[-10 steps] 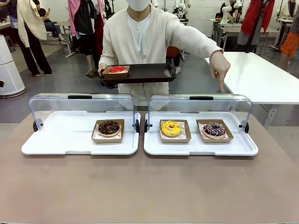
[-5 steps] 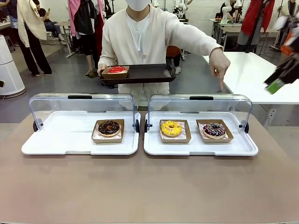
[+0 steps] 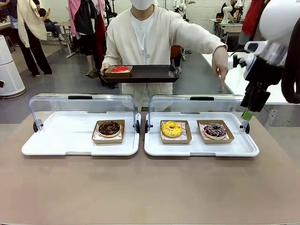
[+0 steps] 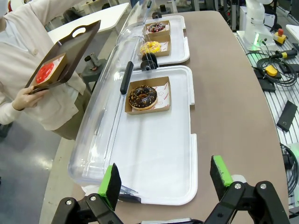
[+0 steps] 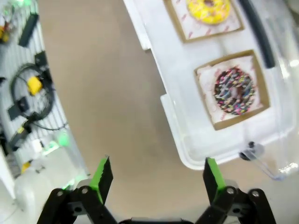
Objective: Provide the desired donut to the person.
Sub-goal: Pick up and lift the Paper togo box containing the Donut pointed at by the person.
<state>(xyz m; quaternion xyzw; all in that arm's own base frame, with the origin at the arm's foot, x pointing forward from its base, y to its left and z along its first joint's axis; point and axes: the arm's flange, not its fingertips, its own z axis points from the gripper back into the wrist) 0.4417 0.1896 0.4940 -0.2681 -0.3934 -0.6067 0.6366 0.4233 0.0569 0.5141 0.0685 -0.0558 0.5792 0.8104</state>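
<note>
Swinging in from the right, the right end effector (image 3: 247, 112) now hangs open over the right tray's (image 3: 201, 149) far corner, near the sprinkled donut (image 3: 215, 130) that the person's hand (image 3: 220, 63) points at; the left end effector (image 4: 163, 179) is open too.

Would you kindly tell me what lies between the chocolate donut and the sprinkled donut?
In the front view, the yellow donut lies between the chocolate donut and the sprinkled donut.

donuts (image 3: 109, 128): 4 | cardboard boxes (image 3: 96, 138): 4 | white trays (image 3: 61, 137): 2 | clear lids (image 3: 56, 104): 2 | dark tray (image 3: 150, 71): 1
</note>
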